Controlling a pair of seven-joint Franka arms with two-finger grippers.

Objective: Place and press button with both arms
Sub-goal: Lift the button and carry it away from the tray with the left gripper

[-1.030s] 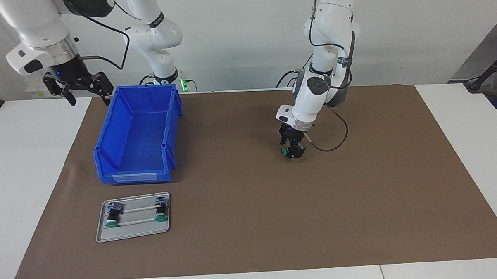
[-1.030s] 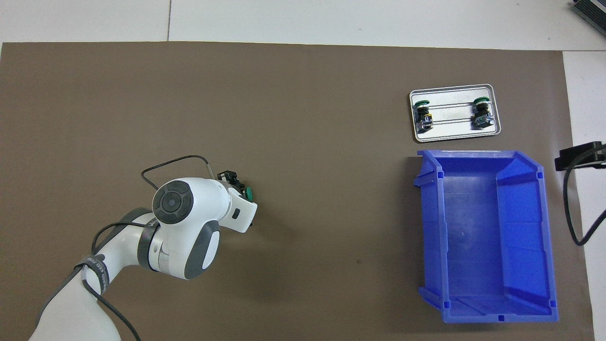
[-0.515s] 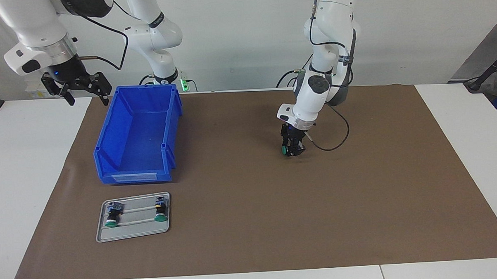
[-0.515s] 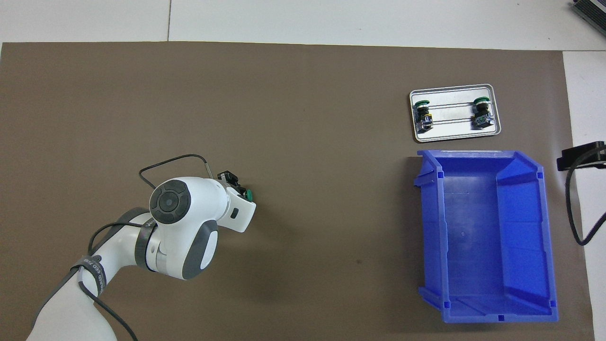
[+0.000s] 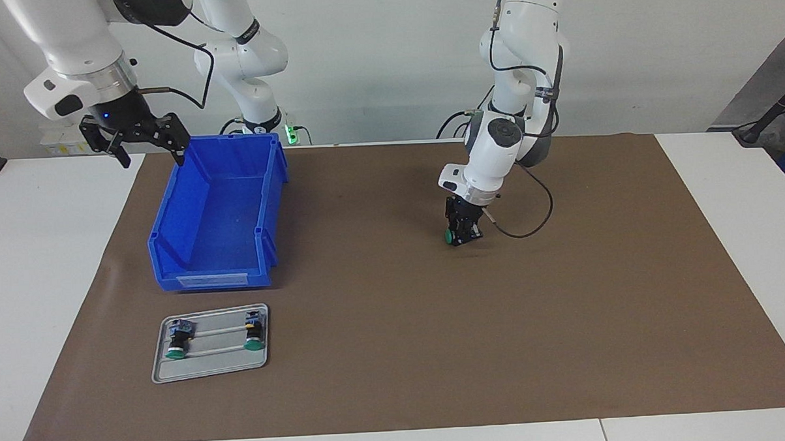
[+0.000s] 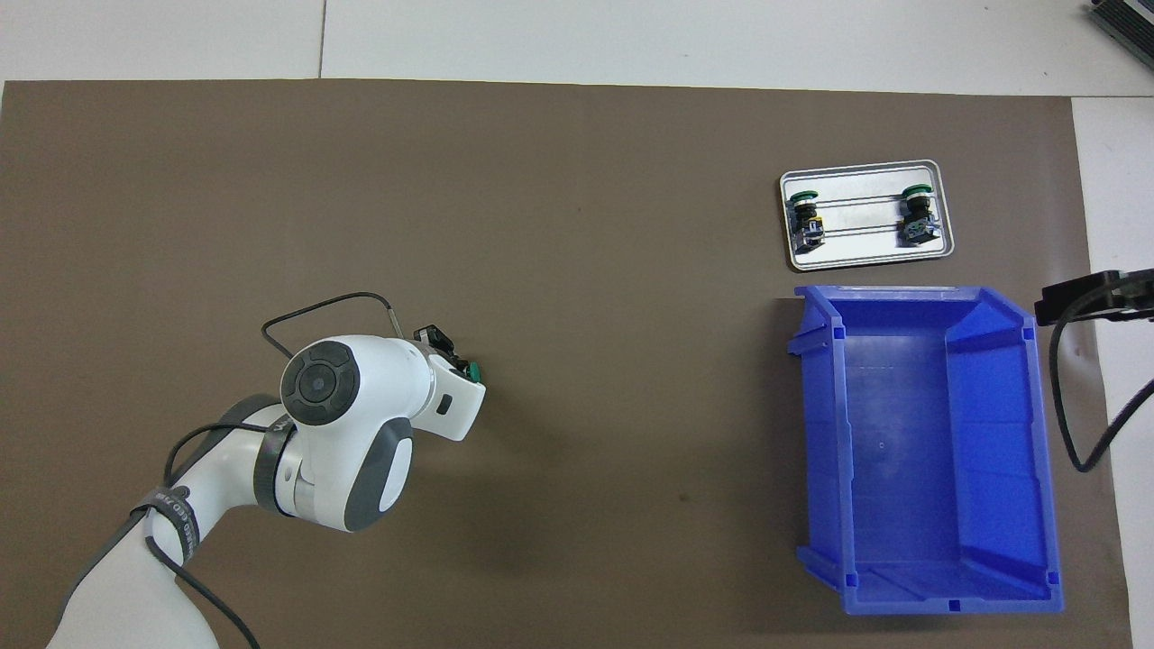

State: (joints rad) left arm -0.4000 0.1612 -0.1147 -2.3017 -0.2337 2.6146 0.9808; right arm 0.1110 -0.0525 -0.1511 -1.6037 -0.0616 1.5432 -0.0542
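Observation:
The button [image 5: 448, 237] with its green cap lies sideways between the fingers of my left gripper [image 5: 462, 232], which is shut on it low over the brown mat [image 5: 396, 312]. I cannot tell whether the button touches the mat. From overhead, the white wrist covers most of the left gripper [image 6: 451, 353] and only the button's [image 6: 472, 369] green cap peeks out. My right gripper [image 5: 135, 135] hangs open in the air by the tray-side corner of the blue bin [image 5: 216, 213], holding nothing. Only part of it [image 6: 1082, 297] shows in the overhead view.
A grey tray [image 5: 209, 364] with two more green-capped buttons [image 5: 174, 339] [image 5: 254, 333] lies beside the blue bin [image 6: 920, 451], farther from the robots. Overhead, the tray [image 6: 865, 257] sits at the right arm's end of the table.
The left gripper's fingers have closed in on the button. The right gripper has shifted a little toward the blue bin.

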